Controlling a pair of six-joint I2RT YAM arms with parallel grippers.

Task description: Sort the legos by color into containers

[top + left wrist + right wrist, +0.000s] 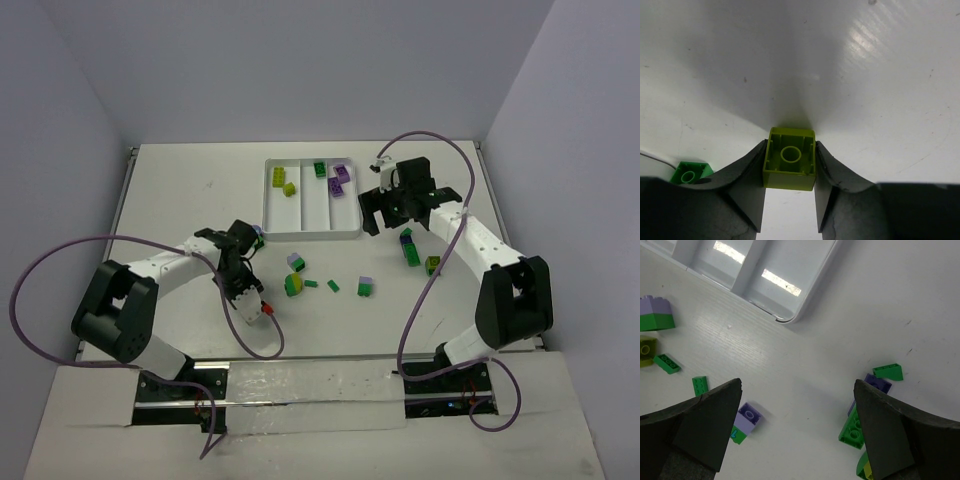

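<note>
the left claw [790, 151] is shut on a yellow-green brick [789, 160], one finger flat against each of two opposite side walls. that square-on pinch suits a small hard block: the flat faces give the pads something to bear on, so it should not twist out on the way. the face toward the wrist camera shows a round ring inside a square rim, and the plastic is glossy and one colour, with no second brick stuck to it. whether it is off the table [180, 190] i cannot tell. a small green brick [688, 175] lies just beside the left finger.

from above, this claw sits left of the loose legos [293, 285], near the white tray [310, 235]. the tray's left compartment already holds yellow-green pieces [278, 178], the middle a green one [319, 169], the right purple ones [340, 175], so the held brick likely belongs in the left.

the right claw [797, 385] stands wide and holds nothing, hanging by the tray's near right corner, probably poised over the green and purple cluster [860, 422] below it.
</note>
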